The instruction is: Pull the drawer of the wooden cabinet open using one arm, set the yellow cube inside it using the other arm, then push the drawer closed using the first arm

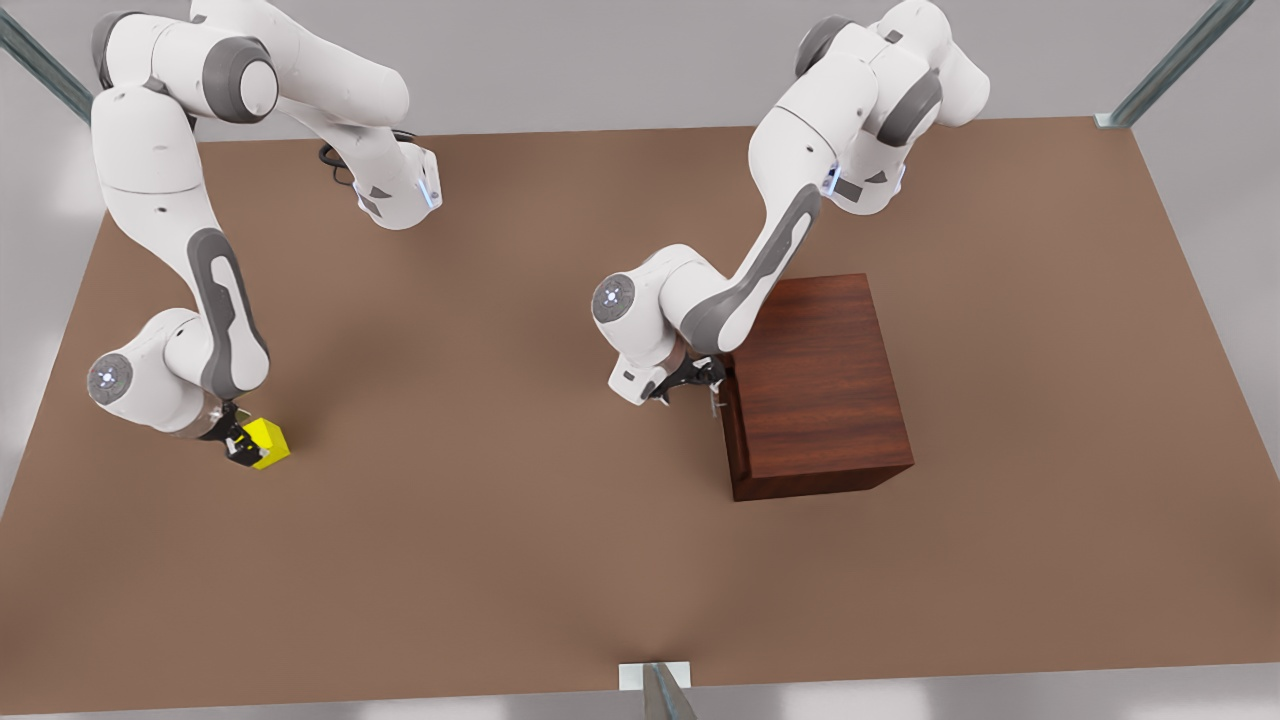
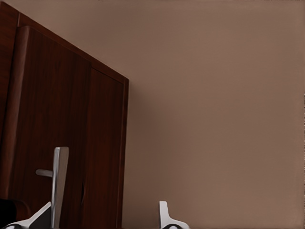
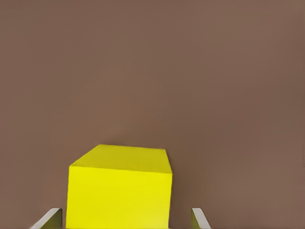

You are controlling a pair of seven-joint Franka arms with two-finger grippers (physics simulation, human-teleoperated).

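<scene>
The left gripper (image 1: 690, 385) sat low against the front face of the boxy dark reddish-brown wooden cabinet (image 1: 822, 385), which stood on the flat brown table (image 1: 480, 560) toward the front view's right. In the left wrist view its two pale fingertips (image 2: 164, 217) were spread apart, one of them lying alongside the thin silver bar handle (image 2: 59, 183) of the dark wooden drawer (image 2: 57, 124), the other out over bare tabletop. The fingers were open and had not closed on the bar (whether the near fingertip actually touched it could not be told). The drawer front lay flush with the cabinet face, so the drawer looked shut.

Well apart, toward the front view's left, the right gripper (image 1: 238, 445) was down at table level with the small bright yellow cube (image 1: 268, 442). In the right wrist view the cube (image 3: 119, 191) rested on the table between the two fingertips (image 3: 199, 219), which stood open on either side of it. A visible gap remained between the cube and the fingertip on one side; on the other side the fingertip lay just beside the cube's face, contact uncertain. The cube sat flat on the tabletop, outside the cabinet and far from the drawer. Both white arms reached down from the table's far edge.
</scene>
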